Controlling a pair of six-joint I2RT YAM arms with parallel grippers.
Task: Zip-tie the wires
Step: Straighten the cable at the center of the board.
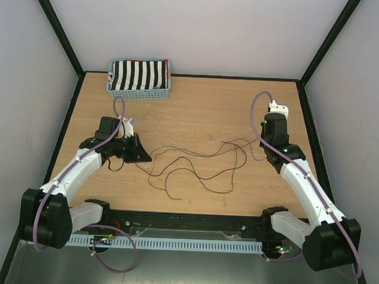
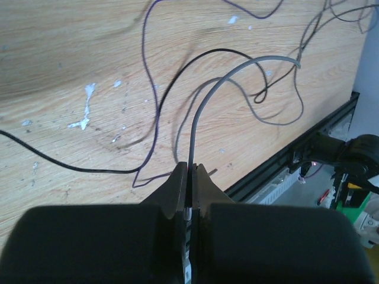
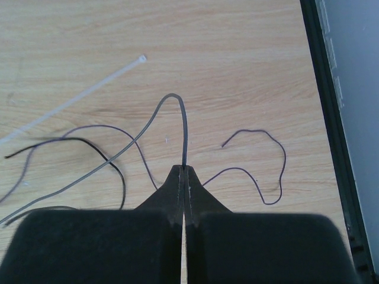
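Top view: my left gripper (image 1: 139,154) is raised above the table (image 1: 209,99) at centre left, and my right gripper (image 1: 264,144) points down at centre right. The wires (image 1: 195,161) sprawl in loose loops between them across the middle of the frame. A basket (image 1: 140,78) holding striped cloth sits at upper left. Left wrist view: the left gripper (image 2: 189,168) is closed at bottom centre, pinching a grey wire (image 2: 201,100) that arcs up and right from the fingertips. A black wire (image 2: 177,77) curves just left of it, flat on the wood. Right wrist view: the right gripper (image 3: 182,170) is closed at bottom centre on a grey wire (image 3: 177,100) that rises, then bends down to the left. A pale zip tie (image 3: 77,97) lies at upper left, apart from the gripper.
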